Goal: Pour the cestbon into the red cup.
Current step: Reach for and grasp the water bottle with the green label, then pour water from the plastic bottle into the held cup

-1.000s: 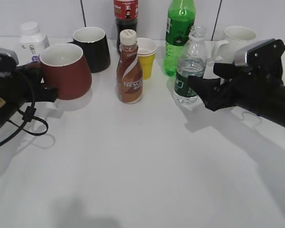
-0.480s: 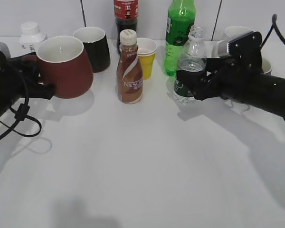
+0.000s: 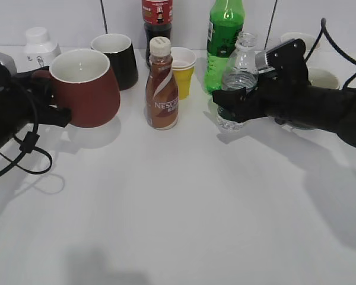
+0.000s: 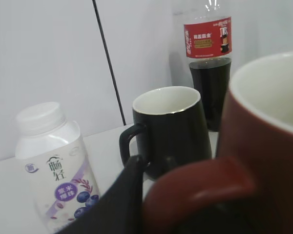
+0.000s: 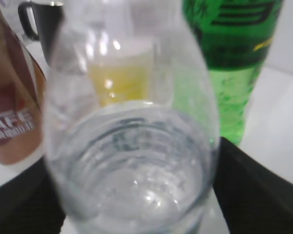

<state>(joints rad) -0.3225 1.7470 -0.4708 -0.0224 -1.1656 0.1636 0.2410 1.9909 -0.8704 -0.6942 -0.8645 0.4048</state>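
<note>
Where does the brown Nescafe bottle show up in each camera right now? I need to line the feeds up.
Exterior view: the Nescafe bottle stands upright at centre, between the red cup and the cestbon.
Left wrist view: not in it.
Right wrist view: a brown strip at the left edge, beside the cestbon.
Shared landmark: the yellow paper cup, seen through the cestbon in the right wrist view.
</note>
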